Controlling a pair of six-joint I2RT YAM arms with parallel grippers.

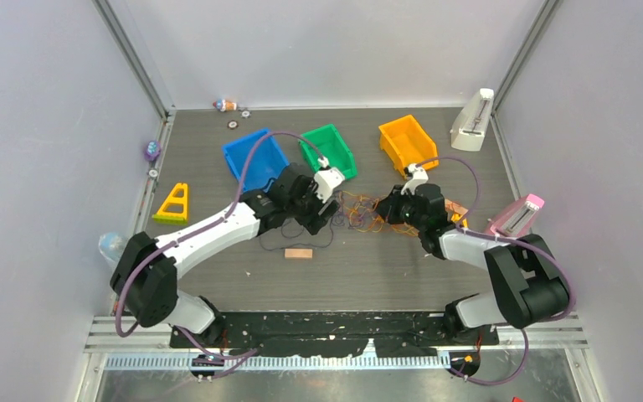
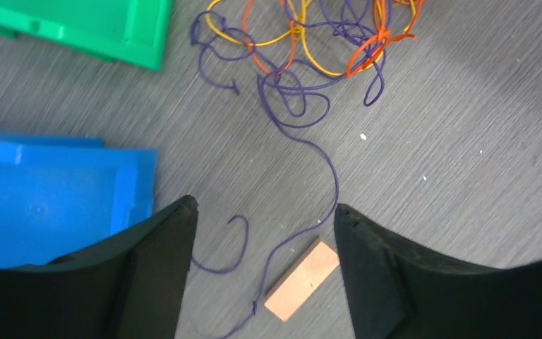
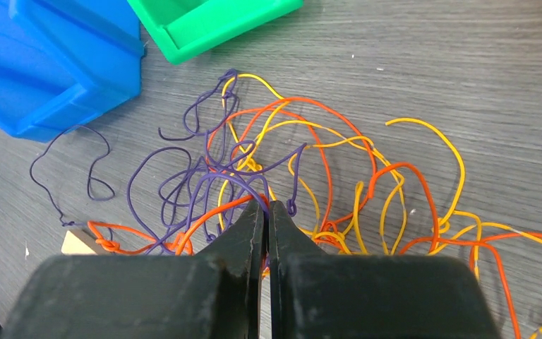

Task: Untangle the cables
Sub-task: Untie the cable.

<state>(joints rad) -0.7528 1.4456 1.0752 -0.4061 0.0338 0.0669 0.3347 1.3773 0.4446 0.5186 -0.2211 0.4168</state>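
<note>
The cables (image 1: 360, 213) lie as a loose tangle of orange, yellow and purple strands on the grey table, between the two grippers. In the right wrist view the cables (image 3: 310, 169) spread wide, and my right gripper (image 3: 267, 206) is shut on an orange and a purple strand at the tangle's near edge. In the left wrist view my left gripper (image 2: 265, 212) is open and empty above a single purple strand (image 2: 328, 176) that trails from the tangle (image 2: 310, 49). In the top view the left gripper (image 1: 322, 209) is left of the tangle and the right gripper (image 1: 389, 211) is at its right side.
A small tan block (image 1: 298, 253) lies near the purple strand, also in the left wrist view (image 2: 303, 281). A blue bin (image 1: 254, 159), green bin (image 1: 328, 149) and orange bin (image 1: 407, 142) stand behind the tangle. A yellow triangle frame (image 1: 172, 204) is at left, a pink holder (image 1: 516, 214) at right.
</note>
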